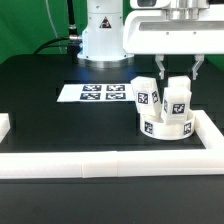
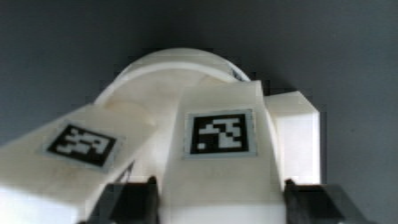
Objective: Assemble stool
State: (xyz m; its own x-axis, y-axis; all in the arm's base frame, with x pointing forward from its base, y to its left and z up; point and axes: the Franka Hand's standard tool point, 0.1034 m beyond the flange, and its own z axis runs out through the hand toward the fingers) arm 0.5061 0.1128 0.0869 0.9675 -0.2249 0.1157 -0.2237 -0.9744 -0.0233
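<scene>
Green backdrop hangs behind a black table [image 1: 40, 100], and white border rails [image 1: 100, 163] fence its near edge from seven o'clock round to four o'clock. At the middle of the exterior view lies the marker board [image 1: 100, 94], flat and bare of parts. The stool [image 1: 165, 112] sits at four o'clock, seat down and tucked into the rail corner, likely so the rails brace it against pushing. Three tagged legs stand up from the round seat [image 1: 166, 128]. The claw [image 1: 177, 68] hangs above at two o'clock, its fingers straddling the leg [image 1: 178, 97] on the exterior view's right. The wrist view shows both fingers flanking that leg [image 2: 222, 130] closely, so I judge it clamped, probably for seating or twisting. Open room lies toward nine o'clock; the rails crowd the stool at three and six.
</scene>
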